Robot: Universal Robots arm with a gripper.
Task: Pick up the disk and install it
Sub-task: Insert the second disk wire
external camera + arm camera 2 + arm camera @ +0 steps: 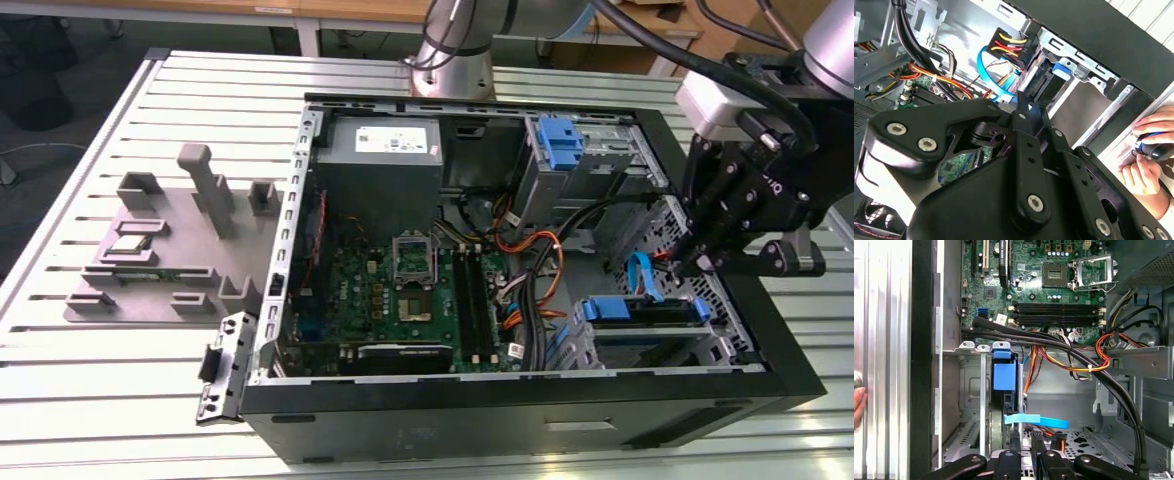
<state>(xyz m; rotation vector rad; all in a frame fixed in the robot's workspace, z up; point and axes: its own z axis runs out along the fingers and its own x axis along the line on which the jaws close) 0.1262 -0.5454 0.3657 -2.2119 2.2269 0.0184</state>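
While the open computer case point(534, 388) lies flat on the slatted bench point(134, 380), the hand point(697, 265) hangs over the drive cage at the right of the exterior view. Its fingers look drawn together with nothing between them. The disk point(645, 310), in its blue carrier, sits in the bay at the lower right of the case, just below the hand; in the first wrist view it point(1004, 374) stands edge-on in the cage, beyond the hand point(1025, 442) and a flat blue data cable point(1036, 420). A person's fingers point(1149, 150) rest outside the case wall in the second wrist view.
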